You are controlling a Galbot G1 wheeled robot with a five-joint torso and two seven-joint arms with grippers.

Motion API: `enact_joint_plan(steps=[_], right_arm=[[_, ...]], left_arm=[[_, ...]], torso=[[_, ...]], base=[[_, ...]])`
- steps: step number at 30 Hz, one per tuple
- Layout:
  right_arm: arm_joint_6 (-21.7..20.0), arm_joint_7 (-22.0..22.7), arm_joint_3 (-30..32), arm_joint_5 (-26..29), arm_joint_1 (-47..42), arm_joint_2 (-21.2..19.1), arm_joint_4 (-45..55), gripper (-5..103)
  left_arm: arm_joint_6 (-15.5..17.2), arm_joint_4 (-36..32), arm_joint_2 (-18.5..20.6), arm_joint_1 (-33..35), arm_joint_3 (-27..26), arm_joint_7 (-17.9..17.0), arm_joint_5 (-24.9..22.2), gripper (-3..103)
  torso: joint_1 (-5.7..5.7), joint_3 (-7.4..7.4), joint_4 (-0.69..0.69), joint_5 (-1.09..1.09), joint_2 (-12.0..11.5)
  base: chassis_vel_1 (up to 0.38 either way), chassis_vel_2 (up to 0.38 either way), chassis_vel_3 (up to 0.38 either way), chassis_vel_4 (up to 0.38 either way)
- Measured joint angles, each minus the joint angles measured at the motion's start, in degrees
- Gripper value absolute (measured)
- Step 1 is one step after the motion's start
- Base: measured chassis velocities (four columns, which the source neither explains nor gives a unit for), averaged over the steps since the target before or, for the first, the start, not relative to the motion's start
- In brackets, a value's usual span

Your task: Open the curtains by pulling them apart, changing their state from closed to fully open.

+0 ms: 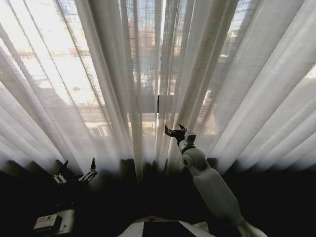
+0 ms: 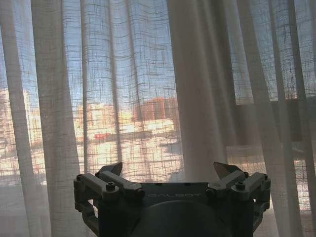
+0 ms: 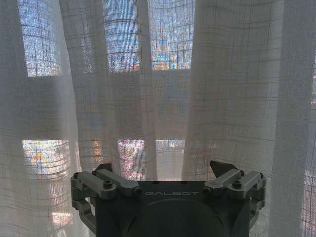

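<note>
The curtains hang closed across the window, a left panel [image 1: 74, 79] and a right panel [image 1: 247, 79], meeting at a thin bright slit near the middle. My right gripper [image 1: 176, 132] is raised on its white arm, just right of that slit, close to the right panel's inner folds. It stands open, and in the right wrist view [image 3: 162, 167] the pleated fabric [image 3: 232, 89] hangs just ahead with nothing between the fingers. My left gripper [image 1: 76, 171] sits low at the left, in front of the left panel, also open [image 2: 169, 170], facing sheer folds [image 2: 197, 89].
A dark window frame bar [image 1: 158, 104] shows through the slit behind the fabric. Lower down everything is dark. My left wrist is at the lower left, and my own body [image 1: 158, 230] is at the bottom centre.
</note>
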Motion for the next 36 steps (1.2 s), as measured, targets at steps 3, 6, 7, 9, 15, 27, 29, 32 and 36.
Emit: enact_joint_plan(steps=[3,6,7,9,15,27,29,32,36], right_arm=[[0.34,0.15,-0.06,-0.12,1.09,0.37,-1.51,100],[1.04,0.42,-0.16,-0.19,2.02,0.96,-2.75,97],[1.29,0.5,-0.18,-0.4,2.34,1.18,-3.17,97],[1.55,0.64,-0.23,-0.9,2.84,1.48,-3.69,88],[1.68,0.69,-0.37,-1.23,3.11,1.42,-3.82,66],[2.79,0.77,0.22,-1.39,2.97,0.39,-3.32,22],[3.02,0.78,0.28,-1.38,2.77,0.22,-3.24,17],[3.2,0.8,0.48,-1.34,2.41,-0.17,-2.79,3],[3.23,0.89,0.93,-1.23,2.02,-0.72,-2.03,1]], left_arm=[[-0.02,0.0,0.0,-0.05,0.15,-0.15,0.07,100],[-0.02,0.0,0.0,-0.15,0.19,-0.21,0.11,100],[-0.03,0.0,0.0,-0.16,0.17,-0.22,0.11,100],[-0.06,0.01,0.01,-0.15,0.09,-0.23,0.11,100],[-0.07,0.01,0.02,-0.17,0.17,-0.24,0.02,100],[-0.04,0.0,0.07,-0.34,0.63,-0.19,-0.01,100],[-0.01,0.01,0.07,-0.34,0.68,-0.19,-0.01,100],[0.0,0.0,0.07,-0.37,0.69,-0.18,-0.09,100],[0.08,0.0,0.07,-0.41,0.56,-0.19,-0.3,100]], torso=[[0.0,0.0,0.0,0.0,0.0],[0.0,0.0,0.0,0.0,0.0],[0.0,0.0,0.01,0.0,0.0],[0.0,0.0,0.01,0.0,0.0],[0.0,0.0,0.0,0.0,0.0],[0.0,0.0,0.0,0.0,0.0],[0.0,0.0,0.0,0.0,0.0],[0.0,0.0,0.0,0.0,0.0],[0.0,0.0,0.01,0.0,0.0]], base=[[0.0,0.0,0.0,0.0],[0.0,0.0,0.0,0.0],[0.0,0.0,0.0,0.0],[0.0,0.0,0.0,0.0],[0.0,0.0,0.0,0.0],[0.0,0.0,0.0,0.0],[0.0,0.0,0.0,0.0],[0.0,0.0,0.0,0.0],[0.0,0.0,0.0,0.0]])
